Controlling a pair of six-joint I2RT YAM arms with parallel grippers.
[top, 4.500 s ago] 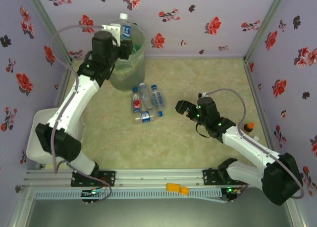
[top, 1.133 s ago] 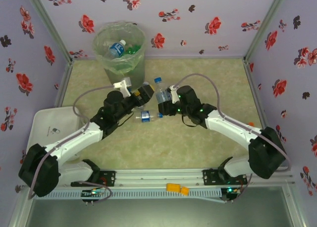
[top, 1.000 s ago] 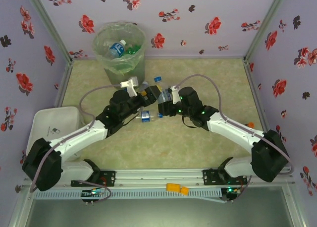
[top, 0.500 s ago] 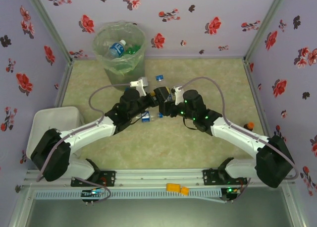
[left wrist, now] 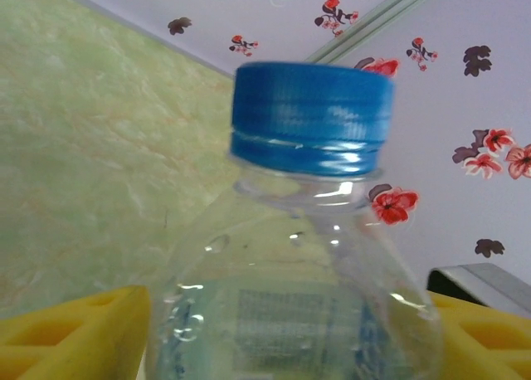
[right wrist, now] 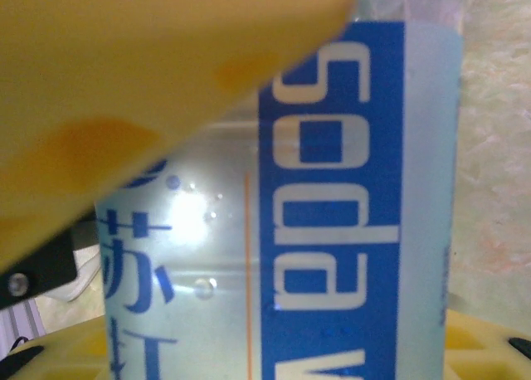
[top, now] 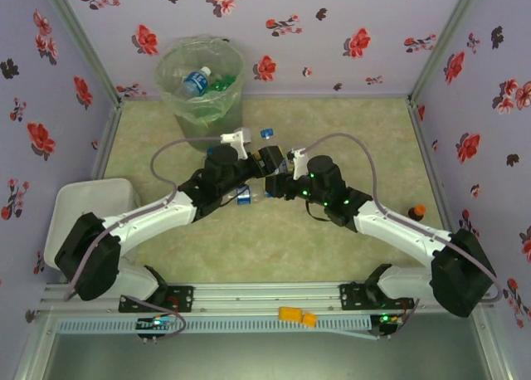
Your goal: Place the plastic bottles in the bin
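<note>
Closing is seen: the bottle (left wrist: 309, 231), clamped by the right gripper (right wrist: 274, 231), is now flanked by the left gripper (left wrist: 290, 338), grasp unconfirmed; handover expected.

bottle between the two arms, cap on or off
On: in the left wrist view the bottle has its blue cap sitting squarely on the neck.
</note>
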